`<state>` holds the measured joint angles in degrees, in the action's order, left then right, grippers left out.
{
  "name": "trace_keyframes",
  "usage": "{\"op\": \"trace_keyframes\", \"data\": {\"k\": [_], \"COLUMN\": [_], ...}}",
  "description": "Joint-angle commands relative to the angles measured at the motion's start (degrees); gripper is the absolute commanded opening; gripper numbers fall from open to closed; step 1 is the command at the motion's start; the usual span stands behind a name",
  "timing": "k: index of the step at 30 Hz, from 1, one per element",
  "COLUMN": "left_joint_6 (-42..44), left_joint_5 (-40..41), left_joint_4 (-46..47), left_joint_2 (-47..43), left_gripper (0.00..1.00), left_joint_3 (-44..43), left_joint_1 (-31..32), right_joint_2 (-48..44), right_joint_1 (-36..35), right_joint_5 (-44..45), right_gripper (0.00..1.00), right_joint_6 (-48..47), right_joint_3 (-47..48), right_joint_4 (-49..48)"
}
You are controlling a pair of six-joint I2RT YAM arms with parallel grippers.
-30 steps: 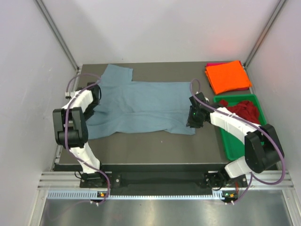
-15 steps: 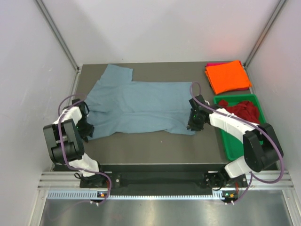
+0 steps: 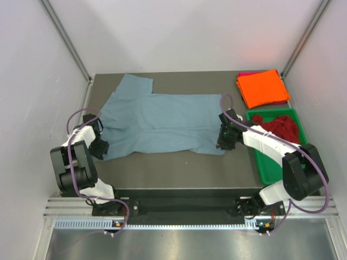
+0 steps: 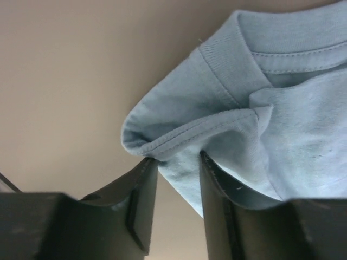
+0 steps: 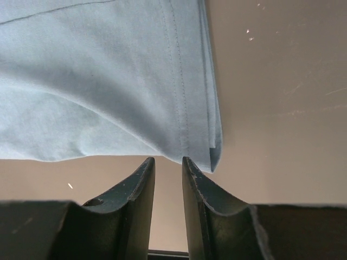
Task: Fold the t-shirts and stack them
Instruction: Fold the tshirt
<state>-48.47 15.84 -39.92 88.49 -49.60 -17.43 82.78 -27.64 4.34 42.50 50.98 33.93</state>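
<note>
Dark table (image 3: 162, 173) — blue-grey t-shirt (image 3: 162, 122) spread out on it. Left gripper (image 4: 176, 161) is closing on its collar-end fold — right gripper (image 5: 167, 161) hovers part open by the hem corner.

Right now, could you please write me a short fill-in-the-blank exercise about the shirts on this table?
1. The spread-out t-shirt is ___ in colour.
2. The bunched t-shirt in the green tray is ___.
3. The folded orange t-shirt rests on a ___ one.
4. The left gripper straddles cloth beside the ribbed ___.
Missing words: blue-grey; dark red; magenta-pink; collar.
</note>
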Motion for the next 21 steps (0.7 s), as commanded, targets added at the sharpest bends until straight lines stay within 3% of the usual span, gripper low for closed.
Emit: {"op": "trace_keyframes", "data": {"k": [1,4,5,10,21], "left_joint_6": [-0.8,1.5,1.9,3.1,4.2], "left_joint_5": [5.3,8.1,8.6,12.7,10.6], "left_joint_4": [3.4,2.7,2.2,0.8,2.0], "left_joint_2": [2.4,3.9,4.8,4.8,6.2], "left_gripper": [0.4,0.04,0.0,0.0,0.0], "left_joint_3": [1.3,-0.7,-2.0,-4.0,-4.7], "left_joint_1": [-0.3,-0.2,-0.2,-0.2,-0.1], "right_joint_2": [-2.6,-2.5,-2.5,-2.5,2.3], "right_joint_1": [-0.7,-0.6,-0.6,-0.3,-0.2], "right_joint_5": [1.6,0.8,0.7,1.7,6.0], "right_gripper": [0.28,0.28,0.28,0.29,0.23], "right_joint_6": [-0.8,-2.1,-2.7,-3.7,-4.4], "right_joint_3": [-0.8,-2.3,-2.6,-4.0,-4.4], "right_joint_4": [-0.3,-1.7,-2.2,-3.0,-4.4]}}
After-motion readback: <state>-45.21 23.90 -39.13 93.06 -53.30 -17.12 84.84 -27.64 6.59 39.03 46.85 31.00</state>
